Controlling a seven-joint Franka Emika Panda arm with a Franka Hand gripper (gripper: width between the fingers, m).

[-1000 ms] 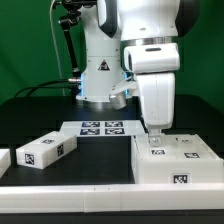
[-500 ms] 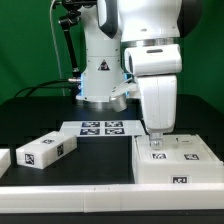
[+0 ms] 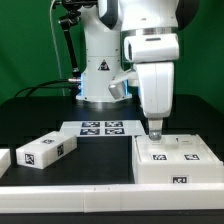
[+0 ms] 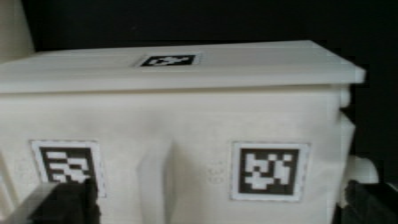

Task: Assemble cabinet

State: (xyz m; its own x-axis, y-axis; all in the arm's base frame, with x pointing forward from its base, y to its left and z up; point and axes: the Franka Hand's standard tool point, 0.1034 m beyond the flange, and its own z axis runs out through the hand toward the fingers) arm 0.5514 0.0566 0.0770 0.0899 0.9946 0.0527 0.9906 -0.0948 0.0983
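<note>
Gripper (image 3: 155,132) has edged upward over cabinet (image 3: 176,168); black-and-white tags (image 4: 267,168).

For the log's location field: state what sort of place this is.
Probably a robotics lab bench: a white robot base with a warning triangle stands on a black table, which also carries a marker board and loose white cabinet parts bearing fiducial tags.

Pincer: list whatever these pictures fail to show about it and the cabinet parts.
- Pincer opening and contact with the large cabinet block: in the exterior view the tips are too small; in the wrist view they are blurred and cut by the edge.
- Cabinet piece at the exterior view's left: mostly cut off by that edge.
</note>
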